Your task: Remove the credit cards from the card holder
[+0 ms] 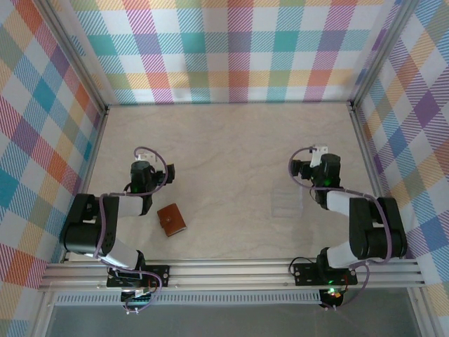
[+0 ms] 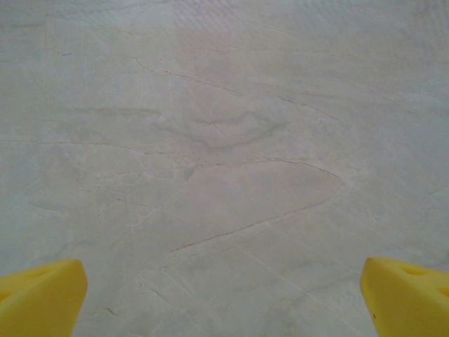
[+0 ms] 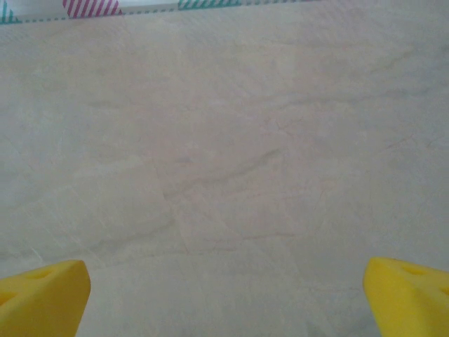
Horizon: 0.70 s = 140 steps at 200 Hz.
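Beige marbled table [image 1: 231,140], plaid walls [image 1: 238,49] on three sides, aluminium rail [image 1: 231,270] along the near edge.

Left side: the left arm [image 1: 105,225] is folded back on itself near the left wall, its wrist pointing away from the base. The left hand [image 2: 223,298] hangs above bare table. In the left wrist view its two yellow fingers [image 2: 42,295] sit in the opposite bottom corners, spread wide apart with nothing between them but table.

Left of centre: the holder [image 1: 172,220], brown leather, lies flat on the table, turned at an angle. It looks folded shut, with a paler strip along one edge. It is just beside the left forearm, on that arm's right, with a sliver of table between them, and nearer the rail than the left hand.

Right of centre: a pale rectangle [image 1: 286,203] lies flat, faint against the table. Whether it is a card I cannot tell. It is well apart from the holder and just left of the right forearm.

Right side: the right arm [image 1: 365,232] is also folded, with a green light at its wrist. The right hand [image 3: 226,298] is over bare table. Its yellow fingers [image 3: 407,295] are likewise in the two bottom corners — fully spread, gripping nothing. The far wall's foot runs along the top of that view.
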Each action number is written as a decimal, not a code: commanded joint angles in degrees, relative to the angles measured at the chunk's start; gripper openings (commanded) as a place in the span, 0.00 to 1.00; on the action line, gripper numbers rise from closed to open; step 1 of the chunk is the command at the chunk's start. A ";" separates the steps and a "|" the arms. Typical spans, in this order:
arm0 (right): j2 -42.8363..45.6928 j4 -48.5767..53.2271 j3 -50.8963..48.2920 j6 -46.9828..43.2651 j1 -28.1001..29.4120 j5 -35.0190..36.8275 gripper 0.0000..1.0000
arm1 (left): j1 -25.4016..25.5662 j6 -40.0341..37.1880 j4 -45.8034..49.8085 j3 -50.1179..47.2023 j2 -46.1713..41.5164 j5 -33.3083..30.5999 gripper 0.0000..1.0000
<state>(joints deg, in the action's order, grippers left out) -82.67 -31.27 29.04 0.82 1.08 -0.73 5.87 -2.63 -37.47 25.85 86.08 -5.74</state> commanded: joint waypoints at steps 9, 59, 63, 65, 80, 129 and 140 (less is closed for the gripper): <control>5.63 19.52 7.07 2.91 -0.15 -2.06 1.00 | 3.70 -0.14 14.43 6.49 -5.89 -7.69 1.00; 10.11 50.38 17.84 14.15 0.02 -1.63 0.88 | 8.83 15.51 40.98 16.70 -11.47 -6.71 1.00; 10.11 52.68 18.60 14.60 0.04 -1.71 0.87 | 9.39 16.86 42.89 17.18 -11.54 -5.79 1.00; 10.13 53.76 18.95 14.88 -0.01 -1.77 0.86 | 9.70 17.40 43.79 17.43 -11.59 -5.47 1.00; 10.53 60.55 20.68 16.26 0.02 -2.69 0.79 | 12.62 20.32 50.33 19.37 -11.31 -4.88 1.00; 8.58 71.13 21.46 16.48 -0.02 -6.62 0.56 | 18.69 24.05 61.35 22.58 -8.18 -2.49 1.00; 8.19 71.23 20.85 16.67 -0.03 -7.11 0.51 | 18.88 24.89 61.22 22.22 -7.95 -1.66 1.00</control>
<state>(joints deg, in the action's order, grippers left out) -73.14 32.49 48.88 16.16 1.08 -5.34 24.05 18.11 16.95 47.16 77.28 -9.52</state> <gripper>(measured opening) 0.559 0.998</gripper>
